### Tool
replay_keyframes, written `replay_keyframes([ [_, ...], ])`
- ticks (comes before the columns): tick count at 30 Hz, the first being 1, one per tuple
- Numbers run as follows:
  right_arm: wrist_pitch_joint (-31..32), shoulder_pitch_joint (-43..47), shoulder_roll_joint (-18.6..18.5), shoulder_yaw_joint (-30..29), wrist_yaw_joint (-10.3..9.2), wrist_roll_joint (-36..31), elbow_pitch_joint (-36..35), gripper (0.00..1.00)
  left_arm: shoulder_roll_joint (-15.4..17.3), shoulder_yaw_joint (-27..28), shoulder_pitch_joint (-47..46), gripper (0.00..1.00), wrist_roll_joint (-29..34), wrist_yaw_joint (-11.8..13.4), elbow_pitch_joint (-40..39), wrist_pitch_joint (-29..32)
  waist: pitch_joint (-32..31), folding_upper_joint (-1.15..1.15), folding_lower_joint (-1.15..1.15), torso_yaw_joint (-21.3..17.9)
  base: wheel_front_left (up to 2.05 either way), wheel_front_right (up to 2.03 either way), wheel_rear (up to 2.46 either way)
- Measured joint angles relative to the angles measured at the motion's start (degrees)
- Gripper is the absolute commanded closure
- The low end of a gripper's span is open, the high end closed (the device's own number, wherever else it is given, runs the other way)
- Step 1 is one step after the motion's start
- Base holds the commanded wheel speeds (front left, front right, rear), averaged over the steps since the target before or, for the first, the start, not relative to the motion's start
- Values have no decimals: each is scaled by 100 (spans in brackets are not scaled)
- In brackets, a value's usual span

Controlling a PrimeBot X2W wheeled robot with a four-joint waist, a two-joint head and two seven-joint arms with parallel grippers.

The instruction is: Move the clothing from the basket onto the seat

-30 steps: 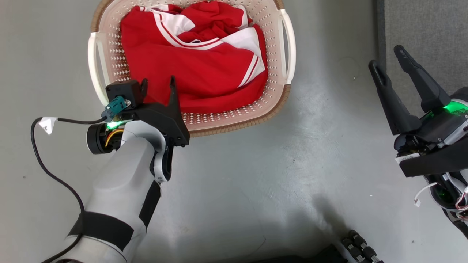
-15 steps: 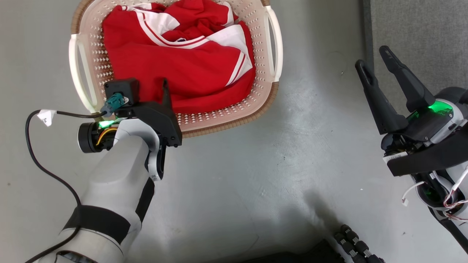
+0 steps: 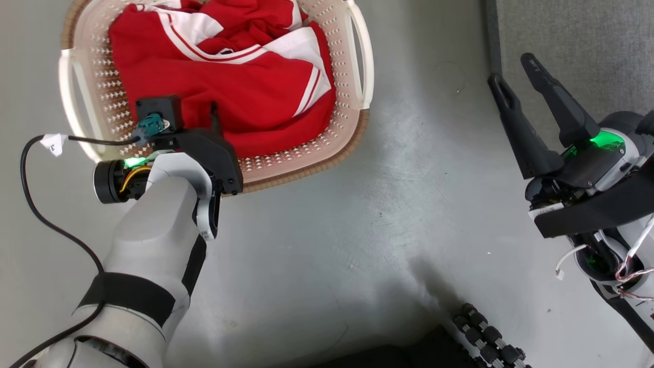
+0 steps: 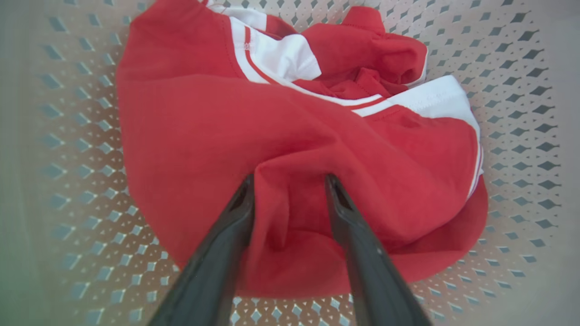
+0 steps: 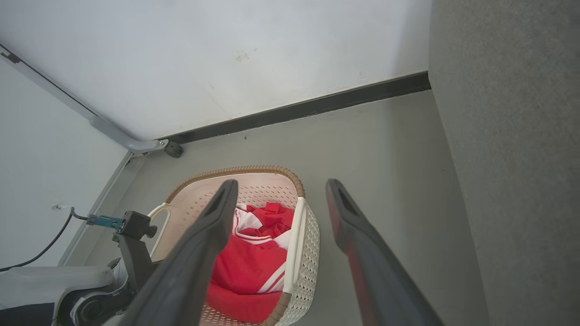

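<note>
The red clothing [image 3: 230,87] with white stripes and panels lies heaped in the cream basket [image 3: 306,163] on the floor. My left gripper [image 3: 196,117] reaches down into the basket's near side. In the left wrist view its fingertips press into the clothing [image 4: 204,136], and the left gripper [image 4: 287,179] stands open with a raised fold of red cloth between the fingers. My right gripper [image 3: 511,69] hangs open and holds nothing, above the floor beside the grey seat [image 3: 577,46]. The right gripper [image 5: 281,183] looks toward the basket [image 5: 299,240] and clothing [image 5: 247,267].
The basket stands on a grey floor [image 3: 357,230]. A black cable [image 3: 30,204] loops off my left wrist. Dark rollers of my base [image 3: 485,337] show at the bottom. A white wall with a dark skirting [image 5: 317,106] runs behind the basket.
The head camera has shifted, so the whole scene sits further left. My left gripper has sunk lower into the red cloth, with less of its fingers showing. The right gripper stays open.
</note>
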Motion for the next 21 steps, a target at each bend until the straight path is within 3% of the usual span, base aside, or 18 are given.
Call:
replay_keyframes([
  [4, 0, -60, -5, -5, 0, 73, 131, 0, 1, -81, -78, 100, -7, 1, 2, -9, 43, 0, 0, -87, 0, 0, 0],
  [21, 0, 80, -110, -130, 1, 78, 609, 0, 5, -281, 601, 100, -805, 1, -740, -186, -587, 0, -1, 17, 0, 0, 0],
])
